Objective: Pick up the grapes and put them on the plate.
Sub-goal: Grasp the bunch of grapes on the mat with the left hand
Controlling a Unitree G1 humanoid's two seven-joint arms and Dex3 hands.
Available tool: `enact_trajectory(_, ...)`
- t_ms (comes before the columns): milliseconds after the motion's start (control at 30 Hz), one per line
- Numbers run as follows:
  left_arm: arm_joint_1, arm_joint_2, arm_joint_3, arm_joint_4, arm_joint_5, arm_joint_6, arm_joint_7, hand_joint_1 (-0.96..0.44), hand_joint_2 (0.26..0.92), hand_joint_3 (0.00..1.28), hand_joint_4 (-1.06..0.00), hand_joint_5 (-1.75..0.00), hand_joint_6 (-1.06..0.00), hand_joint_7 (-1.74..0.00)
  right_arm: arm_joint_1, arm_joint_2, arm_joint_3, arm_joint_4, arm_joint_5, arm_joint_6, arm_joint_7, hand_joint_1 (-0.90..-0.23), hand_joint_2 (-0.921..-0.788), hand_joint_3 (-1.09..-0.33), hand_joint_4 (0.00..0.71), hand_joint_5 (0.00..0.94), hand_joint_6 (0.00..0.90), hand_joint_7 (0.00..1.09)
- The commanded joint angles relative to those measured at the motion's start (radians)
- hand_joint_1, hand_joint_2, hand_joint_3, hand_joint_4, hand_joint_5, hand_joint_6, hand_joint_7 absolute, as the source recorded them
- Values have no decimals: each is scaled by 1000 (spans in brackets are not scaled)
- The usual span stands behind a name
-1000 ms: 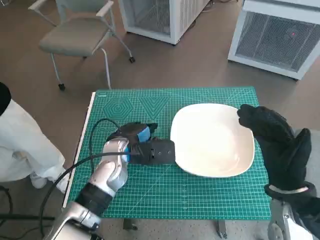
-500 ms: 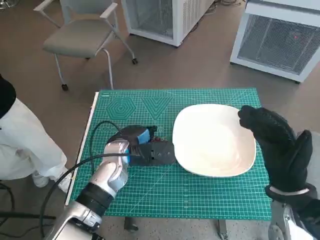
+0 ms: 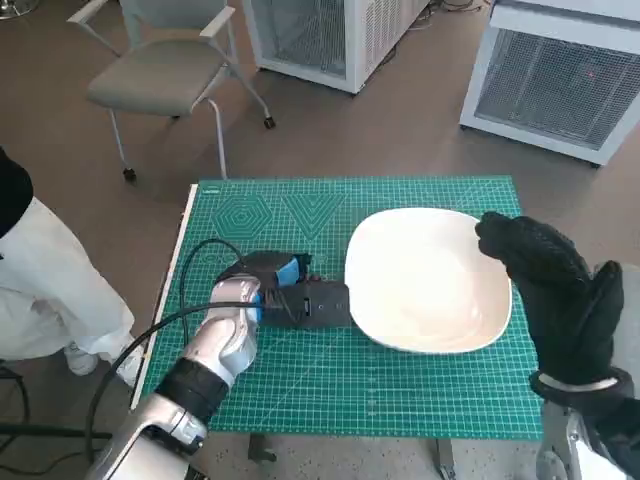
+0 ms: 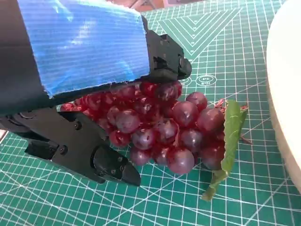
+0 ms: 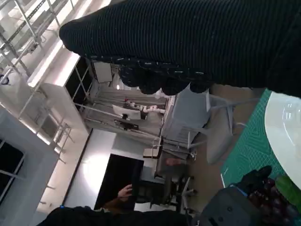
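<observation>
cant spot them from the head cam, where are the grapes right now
The grapes lie on the green mat under the left hand, whose fingers curl around the bunch, just left of the white plate.

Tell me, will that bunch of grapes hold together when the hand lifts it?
Probably mostly. The grapes form a tight cluster, so they should rise together, sagging a little. Round berries could roll if one drops off. The left hand likely needs a gentle grip; they look soft.

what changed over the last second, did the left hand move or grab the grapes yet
Little changed. The head camera shifted slightly early on. The left hand stayed over the grapes, fingers around the bunch on the mat, not lifted. The plate stayed bare, and the right hand kept hovering at its far edge.
</observation>
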Motion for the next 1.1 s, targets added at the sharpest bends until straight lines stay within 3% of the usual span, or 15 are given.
enact_trajectory(33, -35, -10, -7, 67, -17, -32, 19, -46, 784, 15, -161, -21, -358, -21, 19, 2, 1, 13, -3, 12, -5, -447, -921, -574, 389, 611, 154, 958)
enact_trajectory(100, -46, -17, -5, 106, -24, -51, 36, -36, 794, 17, -232, -94, -383, -26, 19, 2, 0, 16, -3, 11, -4, -447, -921, -575, 388, 612, 153, 958)
enact_trajectory(167, -56, -25, -4, 145, -30, -71, 58, -21, 806, 15, -237, -306, -412, -24, 20, 1, 0, 18, -3, 9, -3, -446, -921, -575, 388, 612, 153, 958)
enact_trajectory(233, -64, -31, -5, 182, -34, -92, 84, 2, 822, 13, -166, -783, -452, -19, 21, 1, 0, 17, -4, 9, -3, -445, -921, -575, 387, 613, 153, 959)
enact_trajectory(300, -69, -35, -8, 213, -36, -112, 113, 28, 844, 18, -167, -1261, -498, -23, 22, 1, 1, 13, -4, 10, -4, -443, -921, -576, 387, 613, 153, 959)
enact_trajectory(400, -68, -34, -14, 236, -33, -138, 160, 73, 885, 60, -337, -1592, -553, -35, 23, 0, 0, 9, -5, 12, -4, -443, -921, -576, 387, 614, 152, 960)
enact_trajectory(500, -61, -30, -19, 239, -28, -156, 204, 120, 910, 121, -410, -1698, -582, -41, 21, -3, -2, 11, -5, 13, -5, -442, -921, -576, 386, 615, 152, 960)
enact_trajectory(667, -44, -21, -23, 227, -29, -178, 243, 147, 919, 171, -384, -1738, -693, -96, 18, -7, -5, 11, -5, 16, -6, -444, -921, -576, 386, 616, 152, 960)
enact_trajectory(833, -37, -11, -18, 214, -42, -198, 237, 142, 921, 180, -402, -1745, -758, -135, 15, -6, -4, 12, -4, 17, -6, -445, -921, -576, 385, 617, 151, 961)
enact_trajectory(1100, -44, -7, -17, 215, -53, -199, 217, 134, 921, 154, -460, -1746, -773, -162, 11, -2, 0, 17, -4, 15, -5, -445, -921, -577, 384, 618, 151, 962)
